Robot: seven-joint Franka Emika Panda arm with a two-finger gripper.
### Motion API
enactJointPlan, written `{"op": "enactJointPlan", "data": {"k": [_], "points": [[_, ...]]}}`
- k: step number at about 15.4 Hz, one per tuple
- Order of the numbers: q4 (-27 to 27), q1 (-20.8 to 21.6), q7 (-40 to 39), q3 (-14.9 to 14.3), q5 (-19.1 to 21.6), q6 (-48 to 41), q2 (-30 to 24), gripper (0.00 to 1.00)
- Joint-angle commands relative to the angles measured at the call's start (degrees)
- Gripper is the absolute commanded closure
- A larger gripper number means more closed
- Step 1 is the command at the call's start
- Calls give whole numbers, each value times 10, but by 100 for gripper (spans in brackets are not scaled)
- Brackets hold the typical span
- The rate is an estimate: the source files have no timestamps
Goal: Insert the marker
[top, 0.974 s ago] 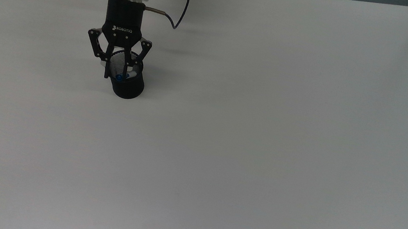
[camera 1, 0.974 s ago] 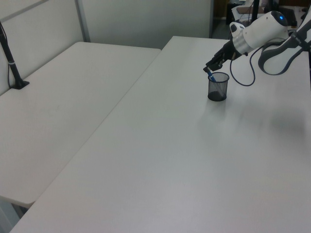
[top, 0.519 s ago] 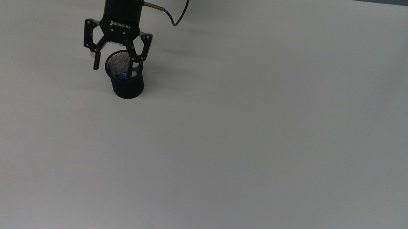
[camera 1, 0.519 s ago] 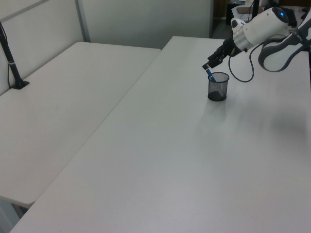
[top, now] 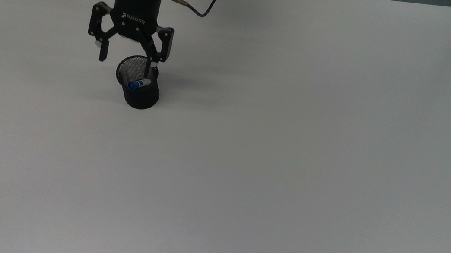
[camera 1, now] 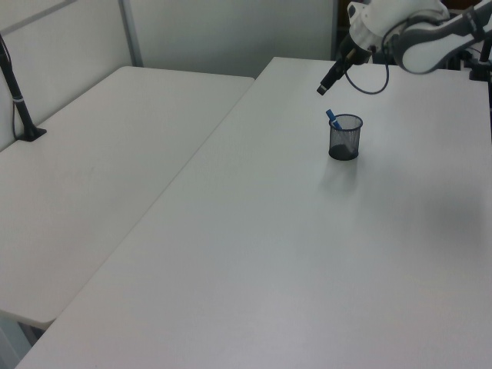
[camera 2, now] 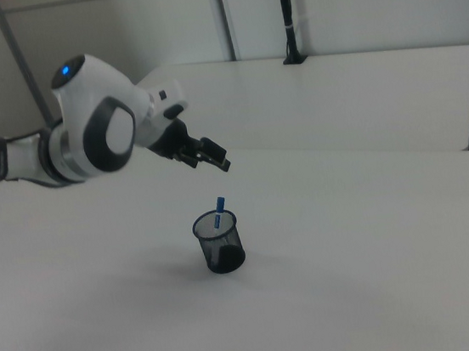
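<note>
The marker (top: 137,84) stands tilted inside the black mesh cup (top: 141,93), its blue end sticking out above the rim; it shows in the left view as the marker (camera 1: 333,119) in the cup (camera 1: 344,138), and in the right view as the marker (camera 2: 219,211) in the cup (camera 2: 219,243). My gripper (top: 128,58) hangs open above the cup, apart from the marker, with nothing between its fingers. It appears in the left view as the gripper (camera 1: 326,84) and in the right view as the gripper (camera 2: 214,158).
The cup stands on a wide white table (top: 274,150). A second white table (camera 1: 108,154) adjoins on the left view's left, with a black clamp post (camera 1: 17,100). A black cable (top: 199,7) loops from the wrist.
The gripper has opened, let go of the marker and risen away from the cup. The marker stays in the cup, leaning on the rim.
</note>
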Motion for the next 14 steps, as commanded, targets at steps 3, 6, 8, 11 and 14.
{"op": "enactJointPlan", "data": {"k": [3,6,8,11,14], "points": [[148,35,15,-1,96,-269,-3,0],[207,36,18,-2,147,-382,-4,0],[234,35,25,-6,183,-459,-6,0],[248,31,31,-10,222,-544,-28,0],[237,45,17,-27,224,-573,-49,0]]}}
